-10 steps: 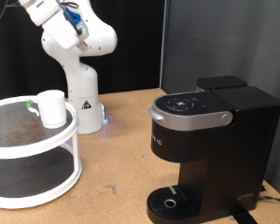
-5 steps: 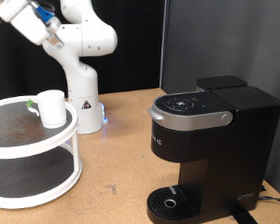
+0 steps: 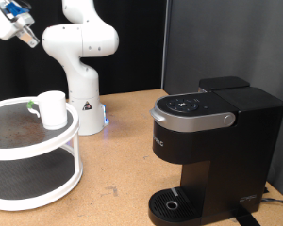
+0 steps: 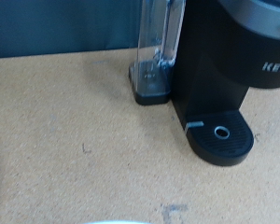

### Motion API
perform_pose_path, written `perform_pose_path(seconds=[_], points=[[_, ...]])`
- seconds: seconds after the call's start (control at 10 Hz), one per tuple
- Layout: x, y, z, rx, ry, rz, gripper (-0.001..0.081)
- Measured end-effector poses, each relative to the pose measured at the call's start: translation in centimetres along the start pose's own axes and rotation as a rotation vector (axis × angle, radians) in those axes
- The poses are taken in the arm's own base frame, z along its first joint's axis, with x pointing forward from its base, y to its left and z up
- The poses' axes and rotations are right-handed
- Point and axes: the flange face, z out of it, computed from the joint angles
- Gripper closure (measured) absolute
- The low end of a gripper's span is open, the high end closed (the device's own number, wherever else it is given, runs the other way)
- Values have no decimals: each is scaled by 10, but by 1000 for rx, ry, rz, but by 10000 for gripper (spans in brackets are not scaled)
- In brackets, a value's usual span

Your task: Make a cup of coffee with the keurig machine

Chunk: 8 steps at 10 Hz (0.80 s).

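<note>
One small glossy white cup (image 3: 53, 108) on round tiered stand (image 3: 47, 151); boxy black keurig machine (image 3: 212, 151) shut; gripper (image 3: 26, 38) high, grip unreadable.

On the front of the keurig machine (image 4: 235, 65), pale brand lettering is cut off by the frame edge in the wrist view, so only "KEUR" reads. In the exterior view the same lettering runs horizontally across the machine's front (image 3: 161, 143), below the silver-grey head, too small to read. A dark triangular sign (image 3: 85, 102) sits on the robot arm's white base, its symbol unreadable.
</note>
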Motion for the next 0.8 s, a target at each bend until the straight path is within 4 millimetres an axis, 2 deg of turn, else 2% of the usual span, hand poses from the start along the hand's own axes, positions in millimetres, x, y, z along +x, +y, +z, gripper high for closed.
perform_pose_path(seconds=[0.4,0.7,0.8], points=[[-19,16,1,-12,-9,7,806],[-32,31,17,-37,14,46,806],[-37,35,22,-45,22,57,692]])
